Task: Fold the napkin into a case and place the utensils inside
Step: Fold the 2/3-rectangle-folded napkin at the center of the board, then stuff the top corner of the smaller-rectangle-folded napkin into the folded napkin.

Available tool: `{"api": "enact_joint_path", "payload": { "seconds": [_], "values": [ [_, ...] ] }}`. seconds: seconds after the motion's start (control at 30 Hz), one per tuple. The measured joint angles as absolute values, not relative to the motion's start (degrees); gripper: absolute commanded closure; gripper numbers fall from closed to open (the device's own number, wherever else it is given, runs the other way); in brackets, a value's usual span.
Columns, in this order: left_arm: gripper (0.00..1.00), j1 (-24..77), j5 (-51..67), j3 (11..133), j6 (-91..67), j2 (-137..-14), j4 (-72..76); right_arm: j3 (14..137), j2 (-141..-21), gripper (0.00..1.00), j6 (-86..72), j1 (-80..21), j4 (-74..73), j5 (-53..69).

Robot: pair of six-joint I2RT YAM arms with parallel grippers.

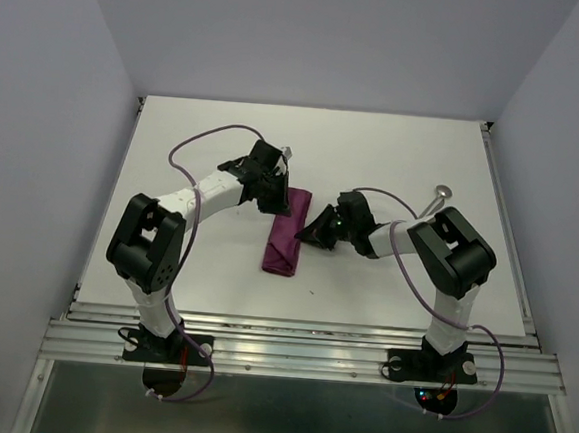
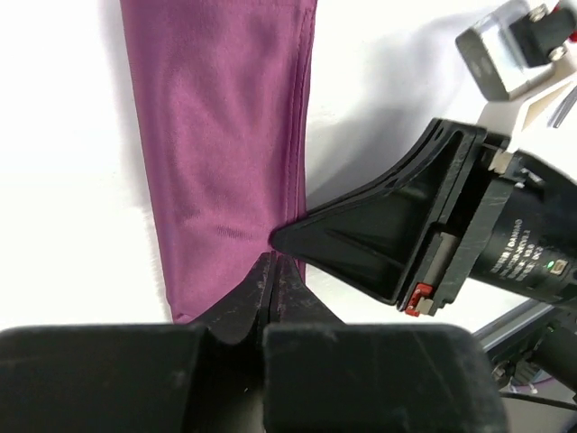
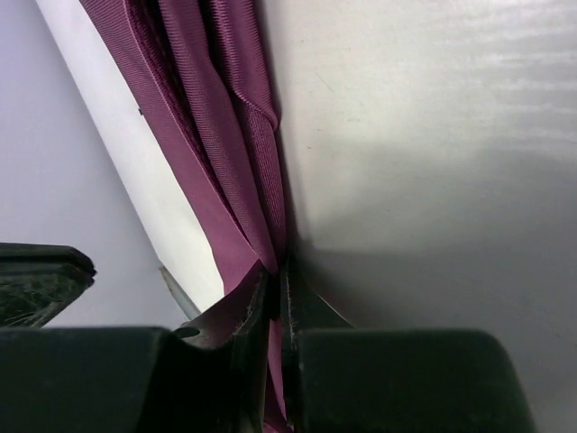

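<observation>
Folding looks finished: the narrow plum case (image 1: 284, 240) lies on the desk (image 1: 395, 145), right hand (image 3: 279, 280) clamped on its edge, left hand (image 2: 270, 262) closed at its far end; a spoon (image 1: 440, 195) lies outside, not yet inserted.

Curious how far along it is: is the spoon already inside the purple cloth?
No, the spoon lies on the table, right of the folded napkin, apart from it.

A robotics lab cell: bare white table (image 1: 375, 153), plain grey walls (image 1: 324, 39), aluminium mounting rail (image 1: 299, 355).
</observation>
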State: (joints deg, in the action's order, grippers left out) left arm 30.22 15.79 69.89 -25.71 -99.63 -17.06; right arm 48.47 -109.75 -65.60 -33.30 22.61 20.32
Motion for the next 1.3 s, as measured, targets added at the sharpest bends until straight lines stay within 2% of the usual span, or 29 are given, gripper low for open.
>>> {"api": "enact_joint_path", "payload": {
  "seconds": [0.07, 0.1, 0.2, 0.3, 0.33, 0.47, 0.53, 0.87, 1.07, 1.13, 1.3],
  "values": [
    [0.9, 30.13, 15.38, 71.13, -25.56, -99.7, -18.35, 47.88, -109.75, 0.99, -67.68, -33.93, 24.1, 19.62],
    [0.83, 30.13, 15.0, 72.01, -25.47, -99.81, -18.81, 47.83, -109.78, 0.98, -68.71, -34.5, 24.45, 19.11],
    [0.71, 30.13, 14.02, 74.35, -25.28, -100.27, -19.86, 47.86, -109.97, 0.93, -71.7, -36.93, 25.47, 17.12],
    [0.63, 30.11, 12.38, 76.97, -24.91, -100.99, -20.82, 47.86, -110.76, 0.78, -74.5, -39.05, 27.18, 16.14],
    [0.6, 30.13, 11.64, 77.89, -24.77, -101.36, -21.02, 47.83, -111.18, 0.66, -75.57, -39.46, 27.99, 16.03],
    [0.51, 30.09, 9.58, 79.4, -24.29, -102.21, -21.96, 47.44, -111.33, 0.53, -77.54, -40.01, 30.48, 15.77],
    [0.43, 30.0, 8.69, 79.44, -24.16, -102.32, -22.83, 46.81, -110.72, 0.51, -77.52, -40.01, 31.11, 15.4],
    [0.42, 30.37, 1.58, 79.81, -23.81, -102.76, -25.93, 41.21, -100.42, 0.38, -68.66, -34.35, 22.87, 11.38],
    [0.41, 33.74, -4.91, 83.79, -24.1, -107.2, -28.21, 41.15, -95.5, 0.38, -61.14, -27.31, 15.07, 8.19],
    [0.33, 35.03, -7.05, 85.41, -24.29, -109.25, -28.75, 41.21, -95.18, 0.38, -59.42, -24.97, 13.58, 7.88],
    [0.33, 37.54, -11.11, 88.68, -24.53, -114.04, -30.74, 42.09, -94.91, 0.38, -56.03, -21.71, 11.22, 7.88]
  ]
}}
